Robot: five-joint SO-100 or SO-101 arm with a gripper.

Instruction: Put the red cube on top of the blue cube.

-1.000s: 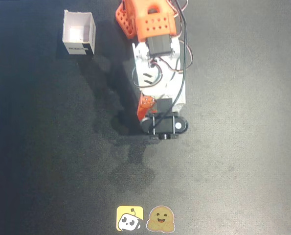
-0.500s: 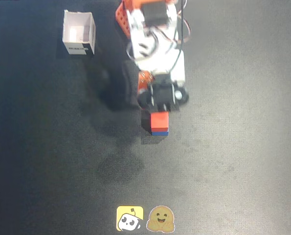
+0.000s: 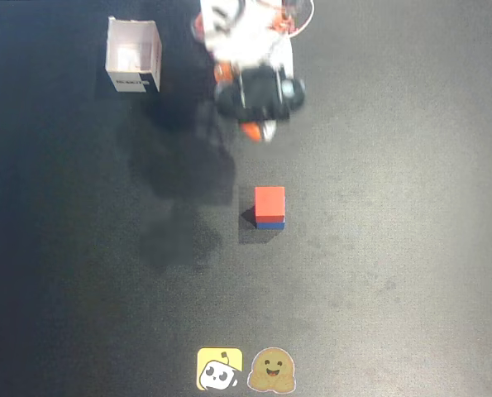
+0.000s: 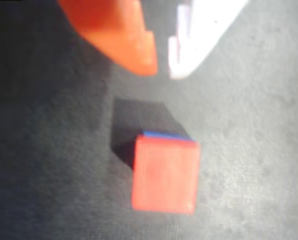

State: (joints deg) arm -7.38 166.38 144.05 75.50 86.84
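Observation:
The red cube point(image 3: 269, 201) sits squarely on top of the blue cube point(image 3: 270, 224), of which only a thin blue edge shows, near the middle of the dark mat. In the wrist view the red cube point(image 4: 165, 175) fills the lower centre, with a sliver of the blue cube point(image 4: 165, 135) along its upper edge. My gripper point(image 3: 260, 131) is pulled back above the stack in the overhead view, apart from it and empty. In the wrist view the gripper point(image 4: 162, 70) has its orange finger point(image 4: 131, 45) and white finger point(image 4: 194, 50) almost together.
A white open box point(image 3: 133, 55) stands at the upper left of the overhead view. The arm's base point(image 3: 250, 33) is at the top centre. Two stickers point(image 3: 244, 370) lie at the bottom edge of the mat.

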